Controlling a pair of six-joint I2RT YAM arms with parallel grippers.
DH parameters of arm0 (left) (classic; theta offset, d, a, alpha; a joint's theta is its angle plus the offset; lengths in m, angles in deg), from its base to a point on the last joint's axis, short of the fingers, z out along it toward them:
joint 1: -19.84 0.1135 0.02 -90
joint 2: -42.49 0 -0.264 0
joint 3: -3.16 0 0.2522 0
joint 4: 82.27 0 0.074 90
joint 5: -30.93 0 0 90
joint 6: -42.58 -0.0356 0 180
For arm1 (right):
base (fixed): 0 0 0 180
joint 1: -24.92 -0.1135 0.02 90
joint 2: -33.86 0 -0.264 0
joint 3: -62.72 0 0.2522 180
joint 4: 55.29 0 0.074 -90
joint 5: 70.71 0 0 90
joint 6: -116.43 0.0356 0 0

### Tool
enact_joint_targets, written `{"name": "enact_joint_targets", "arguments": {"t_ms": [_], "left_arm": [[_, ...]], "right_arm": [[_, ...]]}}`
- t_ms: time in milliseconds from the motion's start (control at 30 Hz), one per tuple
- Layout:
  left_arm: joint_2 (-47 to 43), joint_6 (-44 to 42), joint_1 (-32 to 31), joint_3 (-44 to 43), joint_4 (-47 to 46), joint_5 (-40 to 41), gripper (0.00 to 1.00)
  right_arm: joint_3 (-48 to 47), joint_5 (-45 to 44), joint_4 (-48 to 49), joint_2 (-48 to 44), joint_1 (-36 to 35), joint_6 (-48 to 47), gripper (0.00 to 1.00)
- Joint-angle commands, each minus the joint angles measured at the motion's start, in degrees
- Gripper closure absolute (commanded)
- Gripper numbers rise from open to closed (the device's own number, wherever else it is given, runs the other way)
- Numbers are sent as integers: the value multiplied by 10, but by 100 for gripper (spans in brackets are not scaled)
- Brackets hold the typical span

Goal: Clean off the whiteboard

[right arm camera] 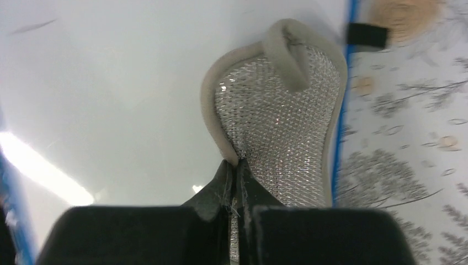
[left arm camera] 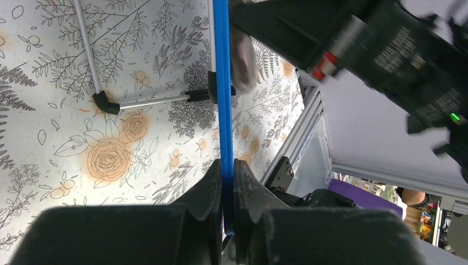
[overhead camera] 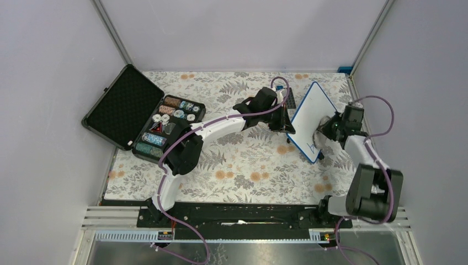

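The whiteboard (overhead camera: pixel 310 118), white with a thin blue frame, stands tilted on edge right of the table's middle. My left gripper (overhead camera: pixel 288 128) is shut on its blue edge (left arm camera: pixel 223 83) and holds it up; in the left wrist view the gripper (left arm camera: pixel 228 171) pinches the frame. My right gripper (overhead camera: pixel 325 130) is shut on a silver mesh cloth with a beige rim (right arm camera: pixel 278 110) and presses it against the board's white face (right arm camera: pixel 110 99), close to the blue frame (right arm camera: pixel 341 110). A little blue writing shows on the face. The right gripper (right arm camera: pixel 236 168) grips the cloth's edge.
An open black case (overhead camera: pixel 141 113) with poker chips lies at the left. The floral tablecloth (overhead camera: pixel 243 165) covers the table. A thin grey metal stand (left arm camera: pixel 110 102) lies on the cloth behind the board. Grey walls enclose the table.
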Motion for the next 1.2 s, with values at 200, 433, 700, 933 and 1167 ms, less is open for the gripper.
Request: {"name": "enact_joint_targets", "arguments": {"t_ms": [200, 433, 700, 933, 1167], "left_arm": [[2, -34, -18, 15, 3, -24, 100], [0, -37, -18, 18, 4, -25, 100], [1, -36, -18, 16, 4, -26, 100], [3, -35, -18, 15, 4, -27, 100], [6, -31, -18, 15, 2, -30, 100]], "right_arm": [[15, 131, -39, -130, -84, 6, 100], [44, 0, -75, -38, -76, -28, 100], [19, -27, -122, 23, -56, -43, 100], [43, 45, -82, -139, -97, -29, 100], [26, 161, -68, -206, -100, -3, 100]]}}
